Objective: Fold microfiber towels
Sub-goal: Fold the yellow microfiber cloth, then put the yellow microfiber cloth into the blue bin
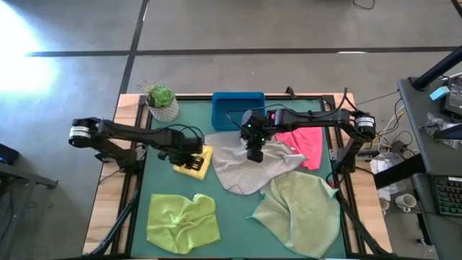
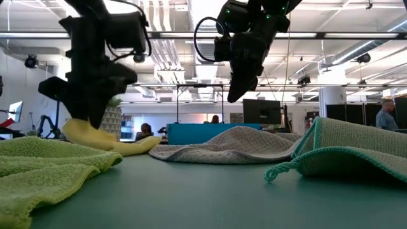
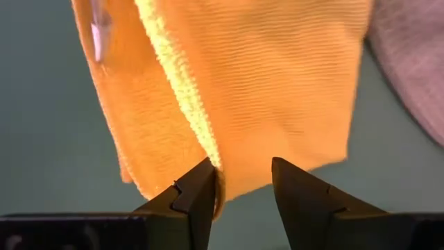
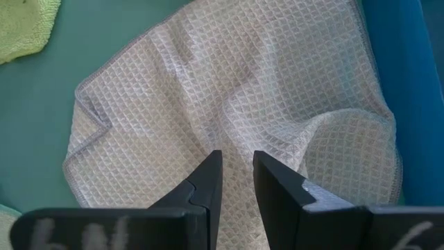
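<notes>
A: Table (image 1: pixel 238 213) first, then the cloths. Sage green towel (image 1: pixel 299 213) is lying rumpled at 5 o'clock, lime green towel (image 1: pixel 182 222) bunched at 7 o'clock, light grey towel (image 1: pixel 249 167) sprawling at centre, hot pink towel (image 1: pixel 304 144) at 3 o'clock, partly tucked under the grey. None looks finished.

B: And the yellow towel (image 1: pixel 201 160)?

A: At 9 o'clock of centre, doubled over. Left gripper (image 3: pixel 239 182) is sitting right at its edge, jaws parted; one finger is touching the fold, but it is gripping nothing that I can make out.

B: Right side?

A: Right gripper (image 4: pixel 236 173) is hanging above the grey towel, clear of it, fingers narrowly apart, empty.

B: Step in hand?

A: Yellow fold is being finished, I judge. Next, the grey needs a corner pinched.
</notes>
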Robot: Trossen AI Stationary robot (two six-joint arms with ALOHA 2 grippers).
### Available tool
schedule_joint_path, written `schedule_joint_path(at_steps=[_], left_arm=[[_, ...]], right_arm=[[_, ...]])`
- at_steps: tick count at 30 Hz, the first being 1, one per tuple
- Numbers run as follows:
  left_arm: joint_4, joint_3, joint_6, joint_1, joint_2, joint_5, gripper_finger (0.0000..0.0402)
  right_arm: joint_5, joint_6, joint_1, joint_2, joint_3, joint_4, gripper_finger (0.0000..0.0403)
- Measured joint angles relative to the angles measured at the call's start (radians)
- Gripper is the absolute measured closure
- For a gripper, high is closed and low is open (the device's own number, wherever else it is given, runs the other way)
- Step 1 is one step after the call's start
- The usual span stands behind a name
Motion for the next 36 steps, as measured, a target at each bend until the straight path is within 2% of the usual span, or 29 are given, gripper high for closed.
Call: schedule_joint_path(at_steps=[10, 16, 22, 36], left_arm=[[-0.042, 0.004, 0.036, 0.018, -0.129, -0.19, 0.0275], [-0.055, -0.009, 0.042, 0.038, -0.146, -0.336, 0.0275], [0.035, -0.025, 0.097, 0.104, -0.083, -0.344, 0.0275], [0.033, -0.025, 0.167, 0.169, 0.092, -0.33, 0.0275]], right_arm=[[0.0, 0.01, 0.0, 0.0, 0.0, 0.002, 0.033], [0.0, 0.023, 0.0, 0.0, 0.0, 0.004, 0.033], [0.0, 0.024, 0.002, 0.0, 0.0, 0.009, 0.033], [0.0, 0.026, 0.01, 0.0, 0.0, 0.007, 0.033]])
